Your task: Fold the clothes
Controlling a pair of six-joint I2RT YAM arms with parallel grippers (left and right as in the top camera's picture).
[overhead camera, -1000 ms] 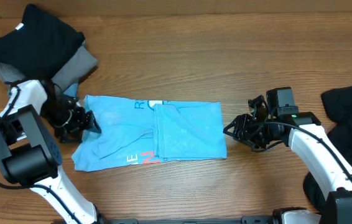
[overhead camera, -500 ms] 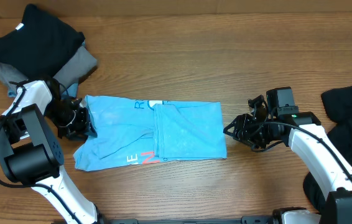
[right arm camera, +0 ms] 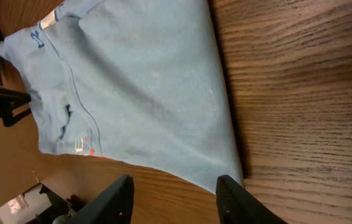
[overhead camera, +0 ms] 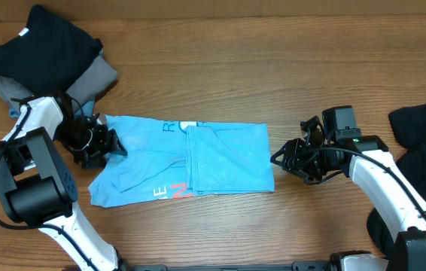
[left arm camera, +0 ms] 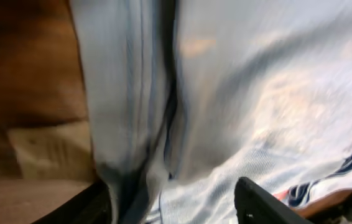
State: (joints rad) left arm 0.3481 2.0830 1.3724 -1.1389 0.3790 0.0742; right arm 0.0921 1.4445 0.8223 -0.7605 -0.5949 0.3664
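While the right fingers [right arm camera: 117, 199] stand parted, the left fingers [left arm camera: 263, 205] straddle the T-shirt [overhead camera: 190, 162].

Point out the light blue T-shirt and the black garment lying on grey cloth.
light blue T-shirt [overhead camera: 232, 158], overhead view, its right half.
black garment [overhead camera: 44, 41], overhead view, its middle.

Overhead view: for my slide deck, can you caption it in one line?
Sky-blue T-shirt partly folded on the wooden table, left gripper at its left edge, right gripper beside its right edge.
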